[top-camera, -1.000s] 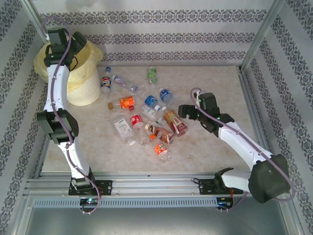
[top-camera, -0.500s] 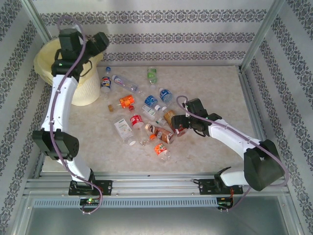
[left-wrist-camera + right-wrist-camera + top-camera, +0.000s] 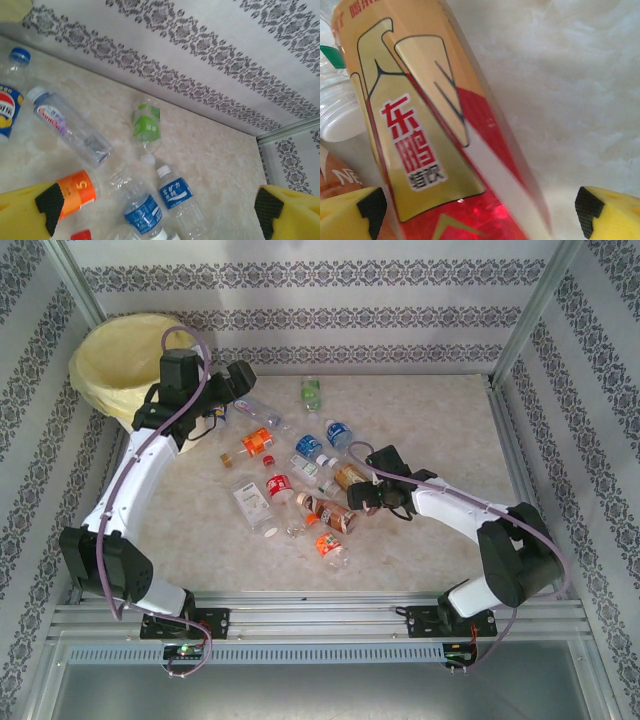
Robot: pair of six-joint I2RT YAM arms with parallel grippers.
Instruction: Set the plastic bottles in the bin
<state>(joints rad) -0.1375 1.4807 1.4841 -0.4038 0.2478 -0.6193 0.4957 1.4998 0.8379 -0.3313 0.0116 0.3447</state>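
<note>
The right gripper (image 3: 477, 215) has its two yellow fingers spread wide at the lower corners of the wrist view. A gold-and-red bottle (image 3: 435, 150) lies on the table (image 3: 450, 410) between them, not clamped, and a white cap shows at the left edge. The left gripper (image 3: 240, 378), jaws also wide apart, hangs in the upper left of the top view just right of the bin (image 3: 85, 365). Beneath it lie a green-label bottle (image 3: 146, 125), a long clear bottle (image 3: 70, 130) and an orange-label bottle (image 3: 75, 190), while the other bottles are scattered across the middle of the frame, all outside the bin.
</note>
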